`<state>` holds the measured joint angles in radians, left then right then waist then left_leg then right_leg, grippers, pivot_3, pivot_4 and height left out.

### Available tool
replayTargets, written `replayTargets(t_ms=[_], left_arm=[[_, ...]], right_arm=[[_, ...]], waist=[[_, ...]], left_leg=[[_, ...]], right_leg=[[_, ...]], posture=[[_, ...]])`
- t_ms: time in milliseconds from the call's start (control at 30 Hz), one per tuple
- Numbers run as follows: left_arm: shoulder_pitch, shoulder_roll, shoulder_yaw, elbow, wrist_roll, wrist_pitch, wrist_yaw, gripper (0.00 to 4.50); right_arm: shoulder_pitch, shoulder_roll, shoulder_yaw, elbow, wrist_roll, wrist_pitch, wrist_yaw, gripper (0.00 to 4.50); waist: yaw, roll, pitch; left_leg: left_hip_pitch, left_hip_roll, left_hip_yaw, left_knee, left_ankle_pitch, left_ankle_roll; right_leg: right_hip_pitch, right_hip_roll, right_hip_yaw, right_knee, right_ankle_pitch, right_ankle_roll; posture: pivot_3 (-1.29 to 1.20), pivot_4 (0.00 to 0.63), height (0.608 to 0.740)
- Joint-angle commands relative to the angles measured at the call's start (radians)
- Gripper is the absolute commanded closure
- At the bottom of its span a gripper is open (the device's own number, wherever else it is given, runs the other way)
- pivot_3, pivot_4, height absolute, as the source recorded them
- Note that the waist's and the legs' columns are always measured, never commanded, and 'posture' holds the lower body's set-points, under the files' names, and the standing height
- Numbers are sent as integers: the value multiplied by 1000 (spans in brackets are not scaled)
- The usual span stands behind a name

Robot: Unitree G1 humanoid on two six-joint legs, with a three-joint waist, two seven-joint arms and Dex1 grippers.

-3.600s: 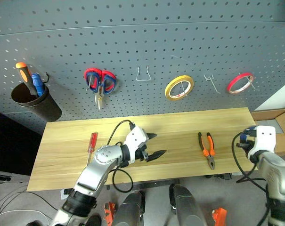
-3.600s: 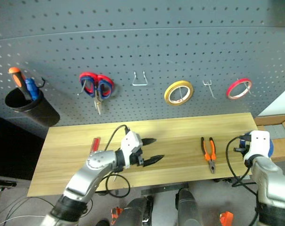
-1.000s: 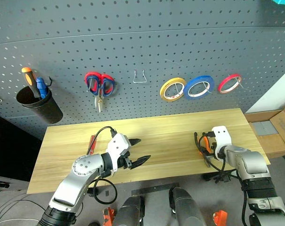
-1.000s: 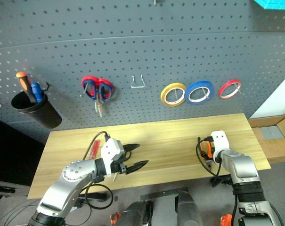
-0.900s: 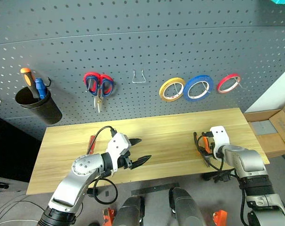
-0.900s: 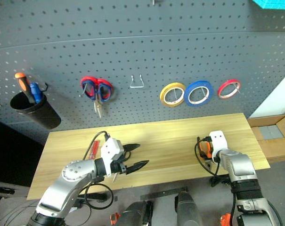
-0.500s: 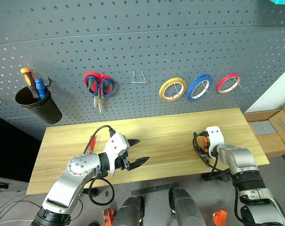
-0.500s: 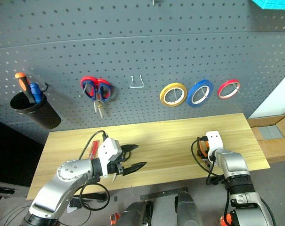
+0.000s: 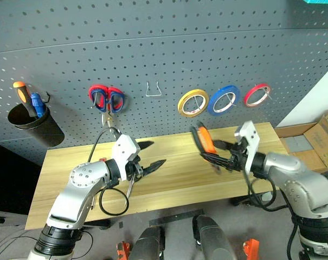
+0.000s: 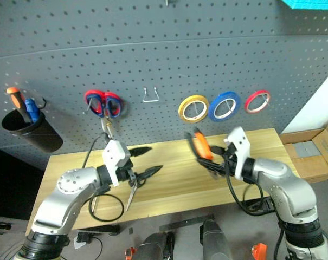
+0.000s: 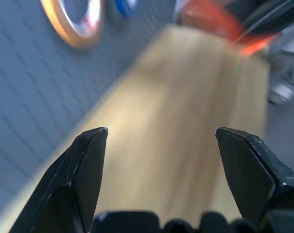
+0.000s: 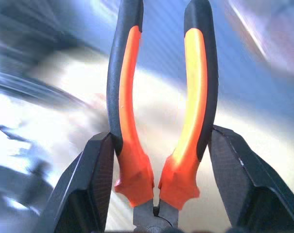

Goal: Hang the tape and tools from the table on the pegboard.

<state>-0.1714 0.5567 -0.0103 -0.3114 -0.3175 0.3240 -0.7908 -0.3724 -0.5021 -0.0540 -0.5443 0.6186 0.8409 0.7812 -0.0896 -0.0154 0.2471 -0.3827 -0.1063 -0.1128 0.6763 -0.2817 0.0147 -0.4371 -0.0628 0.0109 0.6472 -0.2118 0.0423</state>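
Orange-and-black-handled pliers [image 12: 161,126] sit pinched between the right gripper's [image 12: 159,179] black fingers; the left gripper [image 9: 151,154] hangs spread, holding nothing.

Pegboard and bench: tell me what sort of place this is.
Most likely a workshop or tool station. A grey pegboard carries hooks holding scissors and rings of tape, a wooden table stands below it, and the right tool holds pliers.

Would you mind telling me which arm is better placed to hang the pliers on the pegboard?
Right: its gripper already holds the pliers above the table, near the pegboard. The left gripper is empty.
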Motion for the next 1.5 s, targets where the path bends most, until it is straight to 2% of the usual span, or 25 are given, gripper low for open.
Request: replayTargets(t_ms=[33, 167, 300, 400, 533, 733, 900, 1167, 1333, 1500], left_arm=[[34, -20, 83, -73, -32, -52, 45, 700], [116, -73, 138, -187, -64, -76, 119, 700], [162, -139, 191, -215, -52, -103, 218, 700], [171, -173, 202, -219, -34, -137, 264, 700], [186, -229, 215, -228, -18, -170, 345, 700], [183, -269, 189, -218, 20, -199, 404, 700], [184, -270, 171, -223, 27, -197, 419, 700], [197, -256, 180, -243, 24, -184, 431, 700], [199, -244, 195, -265, 10, -155, 443, 700], [206, -234, 201, -275, 7, -146, 447, 700]], right_arm=[[-155, 47, 27, 25, 39, -36, -5, 2115], [-349, 133, 83, 147, -8, -95, -45, 2115], [-498, 236, 112, 292, -116, -257, -108, 2115], [-559, 269, 148, 398, -231, -391, -142, 2115], [-638, 385, 180, 568, -357, -598, -237, 2116], [-696, 478, 174, 835, -516, -863, -402, 2116], [-725, 511, 148, 1034, -560, -1009, -492, 2116], [-725, 543, 134, 1170, -559, -1114, -501, 2116], [-738, 565, 140, 1321, -607, -1205, -565, 2116], [-720, 586, 142, 1381, -643, -1255, -617, 2116]], waist=[[1, -1, -1], [15, -3, -3], [41, -2, -3], [58, -3, -6], [66, -6, -9], [71, -11, -14], [71, -12, -15], [70, -12, -15], [69, -11, -15], [71, -11, -15]], left_leg=[[0, 0, 1, 0, 0, 0], [-1, 0, 4, 0, 0, -1], [-2, 1, 4, 0, 2, -4], [-2, 0, 4, 0, 2, -4], [-2, 0, 5, 0, 2, -5], [-2, 0, 5, 0, 2, -5], [-2, 0, 6, 0, 2, -6], [-2, 3, 6, 0, 2, -6], [0, 3, 6, 0, 2, -7], [2, 3, 6, 0, 3, -7]], right_leg=[[0, 1, 2, 0, 1, -2], [-3, 1, 4, -2, 6, -3], [-5, 2, 4, -1, 7, -4], [-5, 2, 4, -1, 7, -5], [-5, 2, 4, -2, 7, -5], [-6, 3, 4, -1, 7, -5], [-6, 4, 4, -1, 8, -6], [-7, 7, 5, 0, 8, -7], [-5, 7, 5, 0, 9, -8], [-4, 7, 5, 0, 10, -9]], posture=[[-119, 193, 740], [-55, 179, 740], [-17, 176, 740], [3, 165, 740], [27, 156, 740], [30, 153, 740], [39, 161, 740], [58, 170, 740], [84, 177, 740], [89, 181, 740]])
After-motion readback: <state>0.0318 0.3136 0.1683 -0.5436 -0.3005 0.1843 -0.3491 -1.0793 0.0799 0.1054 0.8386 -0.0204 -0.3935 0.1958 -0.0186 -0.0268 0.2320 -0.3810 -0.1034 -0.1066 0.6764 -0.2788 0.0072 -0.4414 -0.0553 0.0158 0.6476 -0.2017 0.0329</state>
